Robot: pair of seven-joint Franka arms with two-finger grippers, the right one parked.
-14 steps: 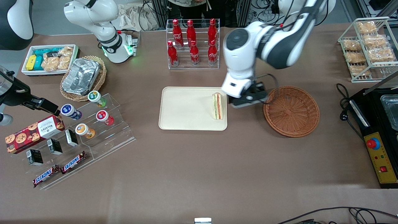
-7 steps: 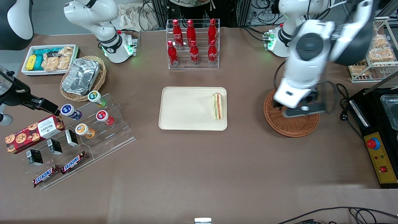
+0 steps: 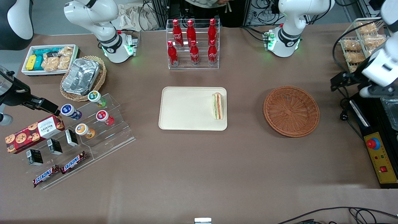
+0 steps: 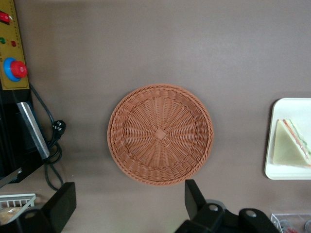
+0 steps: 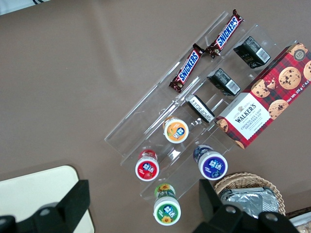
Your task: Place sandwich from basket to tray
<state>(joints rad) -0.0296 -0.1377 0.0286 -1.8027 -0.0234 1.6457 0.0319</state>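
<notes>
The sandwich (image 3: 217, 106) lies on the cream tray (image 3: 186, 109), by the tray's edge nearest the basket, cut edge with red and green layers up. It also shows in the left wrist view (image 4: 291, 148) on the tray (image 4: 291, 109). The reddish-brown basket (image 3: 291, 111) is empty, as the left wrist view (image 4: 160, 133) shows. My left gripper (image 3: 357, 85) hangs high at the working arm's end of the table, off to the side of the basket and above the black machine's edge. Its fingers (image 4: 194, 194) stand wide apart and hold nothing.
A black machine with a yellow control box (image 3: 381, 155) and cable (image 3: 343, 105) lies under the gripper. A wire rack of bagged crackers (image 3: 367, 46) stands close by. A rack of red bottles (image 3: 192, 43) stands farther back than the tray. Snack displays (image 3: 93, 124) lie toward the parked arm's end.
The gripper has left the sandwich on the tray, swept across the basket and risen to the working arm's end of the table. The sandwich has not moved.
</notes>
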